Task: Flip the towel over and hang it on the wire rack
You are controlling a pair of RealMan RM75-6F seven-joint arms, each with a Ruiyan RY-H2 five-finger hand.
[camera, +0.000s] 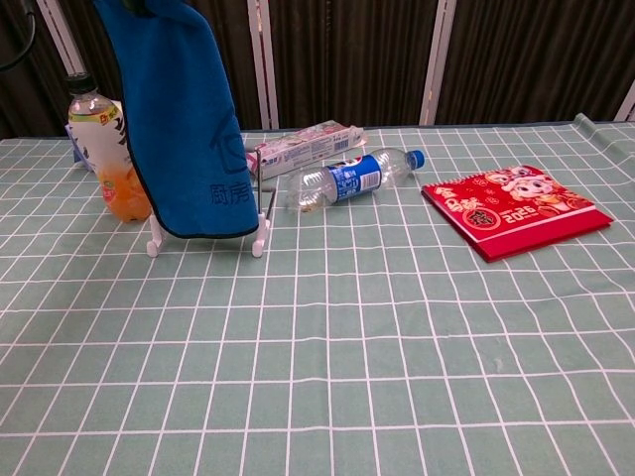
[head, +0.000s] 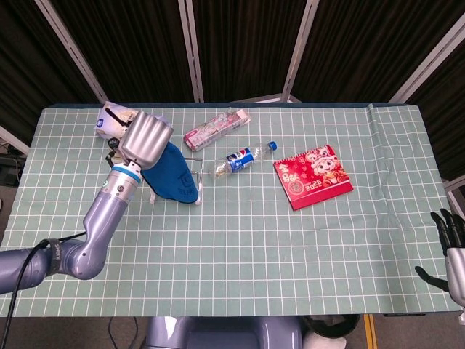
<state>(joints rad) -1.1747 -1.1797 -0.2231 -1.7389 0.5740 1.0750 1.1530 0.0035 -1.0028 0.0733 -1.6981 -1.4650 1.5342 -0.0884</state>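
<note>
The blue towel [camera: 184, 124] hangs down in front of the wire rack [camera: 260, 236], its lower edge just above the rack's white feet. In the head view my left hand [head: 145, 139] holds the towel [head: 174, 178] from above, right over the wire rack [head: 197, 190] at the left of the table. The top of the towel runs out of the chest view, so the hand is not seen there. My right hand [head: 450, 251] is at the lower right corner of the head view, off the table, fingers apart and holding nothing.
An orange drink bottle [camera: 111, 159] stands just left of the rack. A pale snack bag [head: 109, 116], a pink box [camera: 308, 151] and a lying cola bottle [camera: 347, 178] are behind and right of it. A red booklet [camera: 516, 210] lies at right.
</note>
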